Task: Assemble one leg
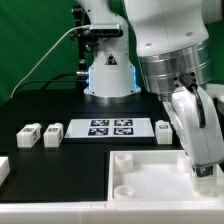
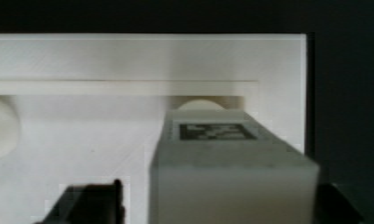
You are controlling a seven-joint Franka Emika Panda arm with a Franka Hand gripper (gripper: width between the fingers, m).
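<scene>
A small white chunky plastic leg (image 2: 228,168), with a square black-and-white fiducial tag on its upper face, fills the near part of the wrist view. It stands upright on the large flat white panel (image 2: 157,62), and its lower end is in one of the panel's round corner sockets (image 2: 202,103). One dark finger (image 2: 91,205) of the gripper (image 1: 205,166) shows beside the leg with a thin strip of white between them. The other finger shows dimly on the leg's other side, and the claw is opening around the leg. In the exterior view the arm hangs over the panel's end at that view's right. Two more small white tagged blocks (image 1: 28,133) (image 1: 52,133) sit side by side on the black table (image 1: 60,175) at that view's left. A third (image 1: 165,128) lies just beside the thin white marker board (image 1: 110,128) on its right.
</scene>
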